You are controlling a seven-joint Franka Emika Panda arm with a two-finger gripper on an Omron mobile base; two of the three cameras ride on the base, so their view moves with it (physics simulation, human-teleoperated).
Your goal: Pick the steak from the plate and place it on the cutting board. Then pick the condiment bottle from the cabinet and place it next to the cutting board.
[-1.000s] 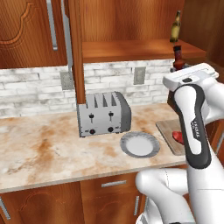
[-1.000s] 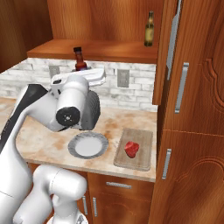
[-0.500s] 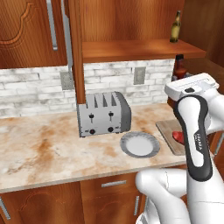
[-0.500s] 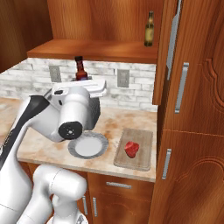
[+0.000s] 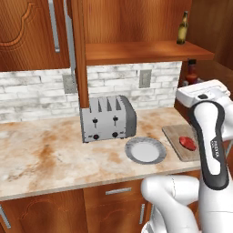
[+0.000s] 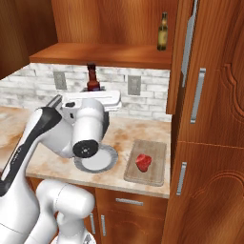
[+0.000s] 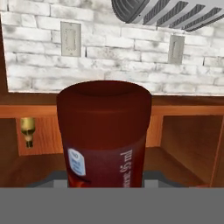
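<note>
On the left of the left base view, the marbled bench runs beneath a white brick backsplash. A silver toaster stands against that wall, under the edge of the open cabinet door. Just in front and to the right of the toaster lies the plate, bare of food. Right of the plate, apart from it, the cutting board lies flat with the steak resting on it, near the middle.

Higher up, a taller olive-green bottle stands upright on the cabinet shelf. Below the shelf, the condiment bottle rises upright above the arm's white hand; in the right base view its neck and cap show over the hand, in front of the backsplash. The end effector is closed around the bottle: in the hand view the dark red-brown body with its small label sits right between the finger tips, close to the lens. Whether the bottle's base touches any surface cannot be told.
</note>
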